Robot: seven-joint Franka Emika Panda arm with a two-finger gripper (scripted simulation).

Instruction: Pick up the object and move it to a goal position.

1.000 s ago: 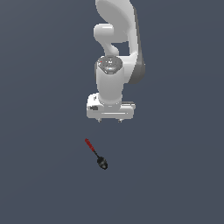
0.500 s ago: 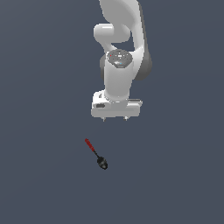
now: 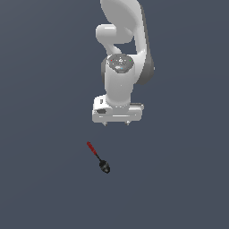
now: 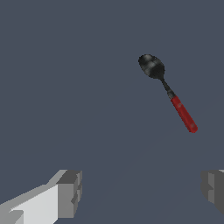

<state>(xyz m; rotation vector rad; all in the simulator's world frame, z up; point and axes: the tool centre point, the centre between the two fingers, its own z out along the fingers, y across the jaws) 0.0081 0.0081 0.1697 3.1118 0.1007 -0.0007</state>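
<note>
The object [image 3: 98,157] is a small spoon-like tool with a red handle and a rounded black head, lying flat on the dark grey floor. In the wrist view the object [image 4: 168,91] lies ahead of the fingers, nearer one fingertip [image 4: 213,187] than the other. My gripper [image 3: 116,123] hangs above the floor, up and toward the exterior view's right of the object, apart from it. Its fingers stand wide open with nothing between them; in the wrist view the gripper [image 4: 140,190] shows only bare floor in the gap.
The white arm [image 3: 123,53] rises behind the gripper toward the top of the exterior view. A plain dark grey floor [image 3: 44,179] surrounds the tool on all sides.
The arm and gripper have shifted a little toward the exterior view's left and lower. The object has not moved. The fingers stay open.
</note>
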